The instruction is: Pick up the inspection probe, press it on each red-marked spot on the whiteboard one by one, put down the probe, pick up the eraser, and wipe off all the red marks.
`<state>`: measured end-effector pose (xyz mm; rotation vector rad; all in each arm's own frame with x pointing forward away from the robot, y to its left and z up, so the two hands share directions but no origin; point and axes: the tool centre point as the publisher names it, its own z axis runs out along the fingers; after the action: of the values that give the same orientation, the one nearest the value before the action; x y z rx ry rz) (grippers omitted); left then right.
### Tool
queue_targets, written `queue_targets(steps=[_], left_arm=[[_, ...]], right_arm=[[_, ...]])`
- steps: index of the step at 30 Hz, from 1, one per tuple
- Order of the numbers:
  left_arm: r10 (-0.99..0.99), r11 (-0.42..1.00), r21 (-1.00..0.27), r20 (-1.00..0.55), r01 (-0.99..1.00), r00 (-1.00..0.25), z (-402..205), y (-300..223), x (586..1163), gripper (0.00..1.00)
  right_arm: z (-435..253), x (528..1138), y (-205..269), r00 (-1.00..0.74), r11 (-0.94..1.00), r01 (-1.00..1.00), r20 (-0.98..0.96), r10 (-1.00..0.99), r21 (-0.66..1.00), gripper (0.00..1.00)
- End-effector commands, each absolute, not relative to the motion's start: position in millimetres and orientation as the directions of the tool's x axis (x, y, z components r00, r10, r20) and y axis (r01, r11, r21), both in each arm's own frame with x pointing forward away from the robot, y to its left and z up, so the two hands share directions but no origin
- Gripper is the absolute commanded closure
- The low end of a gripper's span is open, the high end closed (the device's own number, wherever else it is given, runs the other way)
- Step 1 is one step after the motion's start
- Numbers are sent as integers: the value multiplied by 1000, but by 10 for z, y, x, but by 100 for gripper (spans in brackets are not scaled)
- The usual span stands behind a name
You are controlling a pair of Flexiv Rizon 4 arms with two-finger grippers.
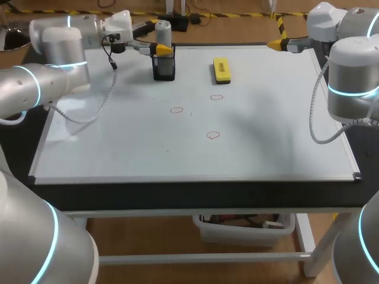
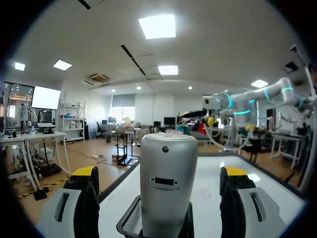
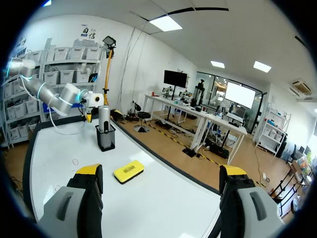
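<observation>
One smooth grey cylindrical probe (image 2: 167, 168), black mesh holder (image 2: 128, 224), left gripper (image 2: 158, 174) spread wide flanking it

Left end effector (image 2: 158, 173) and right end effector (image 3: 161, 171) both gape wide.

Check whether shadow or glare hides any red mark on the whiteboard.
Head view: soft shadows lie on the whiteboard right of the red marks, none clearly over them, no glare. Left wrist view: the probe hides much of the board. Right wrist view: at least one mark shows, faint, unshaded.
</observation>
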<state>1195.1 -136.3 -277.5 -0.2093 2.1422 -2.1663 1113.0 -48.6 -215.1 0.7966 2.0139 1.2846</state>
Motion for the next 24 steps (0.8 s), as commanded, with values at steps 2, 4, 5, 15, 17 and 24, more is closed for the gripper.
queue_targets(steps=[2, 4, 5, 15, 17, 24], left_arm=[[-149, -26, -999, 43, -40, -988, -2845, -1408, 12053, 0], [-151, -27, -999, 44, -41, -988, -2844, -1418, 12059, 0], [-152, -27, -999, 45, -41, -987, -2844, -1422, 12061, 0], [-146, -35, -998, 48, -44, -988, -2829, -1426, 12069, 5], [-145, -33, -998, 51, -46, -988, -2841, -1418, 12069, 28], [-114, -34, -998, 48, -44, -992, -2856, -1414, 12046, 100]], right_arm=[[-2155, 11134, -490, -631, 346, 159, -175, 756, 924, 0], [-2155, 11134, -490, -631, 346, 159, -175, 756, 924, 0], [-2155, 11134, -490, -631, 346, 159, -175, 756, 924, 0], [-2155, 11134, -490, -631, 346, 159, -175, 756, 924, 0], [-2155, 11134, -490, -631, 346, 159, -175, 756, 924, 0], [-2155, 11134, -490, -631, 346, 159, -175, 756, 924, 0]])
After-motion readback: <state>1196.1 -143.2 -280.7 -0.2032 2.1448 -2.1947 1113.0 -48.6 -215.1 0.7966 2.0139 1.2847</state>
